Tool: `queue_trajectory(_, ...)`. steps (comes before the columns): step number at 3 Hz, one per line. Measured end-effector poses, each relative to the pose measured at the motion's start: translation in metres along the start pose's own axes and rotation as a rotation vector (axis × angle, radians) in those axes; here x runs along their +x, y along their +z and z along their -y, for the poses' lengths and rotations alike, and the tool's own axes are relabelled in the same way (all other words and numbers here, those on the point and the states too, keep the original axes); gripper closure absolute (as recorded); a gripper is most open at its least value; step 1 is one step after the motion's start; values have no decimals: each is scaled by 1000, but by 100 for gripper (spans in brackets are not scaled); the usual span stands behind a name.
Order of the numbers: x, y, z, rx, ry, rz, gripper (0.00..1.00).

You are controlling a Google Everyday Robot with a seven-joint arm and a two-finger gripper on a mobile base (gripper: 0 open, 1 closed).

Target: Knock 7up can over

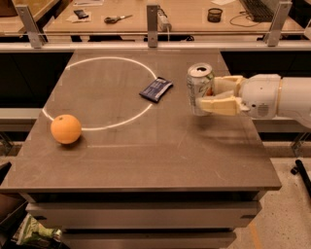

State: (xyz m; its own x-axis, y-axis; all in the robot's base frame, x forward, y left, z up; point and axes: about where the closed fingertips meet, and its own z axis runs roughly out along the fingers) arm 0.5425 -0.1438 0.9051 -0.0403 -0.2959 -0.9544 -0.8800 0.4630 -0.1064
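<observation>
The hand (207,96) reaches in from the right edge over the right side of the counter (146,160). Its two cream fingers (221,104) are spread about a can's width and closed on the one 7up can (199,88), one finger in front of it and one behind. The white arm (277,96) runs off to the right. The can stands roughly upright in this grip; whether its base touches the counter cannot be told. It is silver-white with faint green marks on its side, and its silver top and pull tab face the camera. To its left lies one dark blue packet (156,89), flat across the right edge of the one white circle (97,92) drawn on the top. One orange (65,129) sits well apart at the left, just outside the circle's lower edge. The counter is a grey-brown slab on a pale base. Behind it a rail with three metal posts (153,24) fronts a wooden bench (184,14) with scissors (117,19) and a dark cup (214,14) on it. The floor at lower right is pale and speckled.
</observation>
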Motion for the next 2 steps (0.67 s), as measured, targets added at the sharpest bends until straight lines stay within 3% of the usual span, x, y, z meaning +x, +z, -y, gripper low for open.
queue_trajectory(2,-13,-8,3,41,-13,-198,100)
